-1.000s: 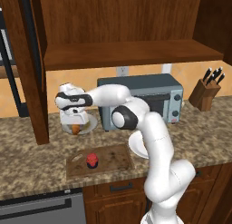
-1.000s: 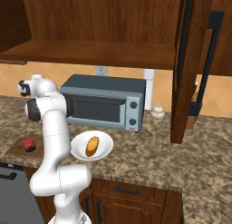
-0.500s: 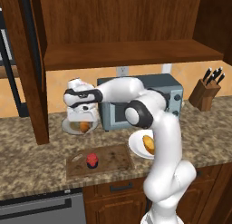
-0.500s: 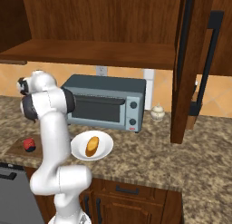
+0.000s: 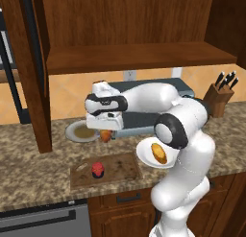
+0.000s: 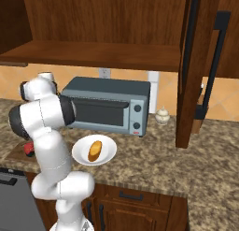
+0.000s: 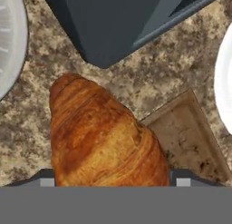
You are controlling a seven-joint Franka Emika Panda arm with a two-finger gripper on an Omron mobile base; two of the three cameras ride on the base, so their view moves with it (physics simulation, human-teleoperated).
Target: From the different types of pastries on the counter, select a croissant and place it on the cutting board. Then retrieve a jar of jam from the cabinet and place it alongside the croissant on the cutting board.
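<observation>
The cabinet (image 5: 129, 58) spans the top of both base views, its plank shelf bare, just as half a second ago. Below it the counter (image 5: 29, 178) carries the grey toaster oven (image 6: 109, 108), unmoved. The arm has swung rightward in the left base view: a second ago the hand hung over the grey plate (image 5: 81, 132), and now it sits beside that plate, in front of the toaster oven and above the far edge of the cutting board (image 5: 120, 170). The cutting board lies where it was, with the jar of jam (image 5: 97, 170) standing on its left part, unchanged. The white plate (image 6: 81, 153) rests right of the board with the longer golden pastry (image 6: 94, 150) on it, as before. The grey plate is bare now, whereas a second ago an orange piece showed at it under the hand. The gripper (image 5: 105, 134) is clamped on the croissant (image 7: 102, 137), which hangs clear of the counter; in the hand view the pastry lies between the fingers, over granite, with a corner of the board at lower right. A small white jar (image 6: 162, 116) and a knife block (image 5: 218, 98) stand unmoved.
</observation>
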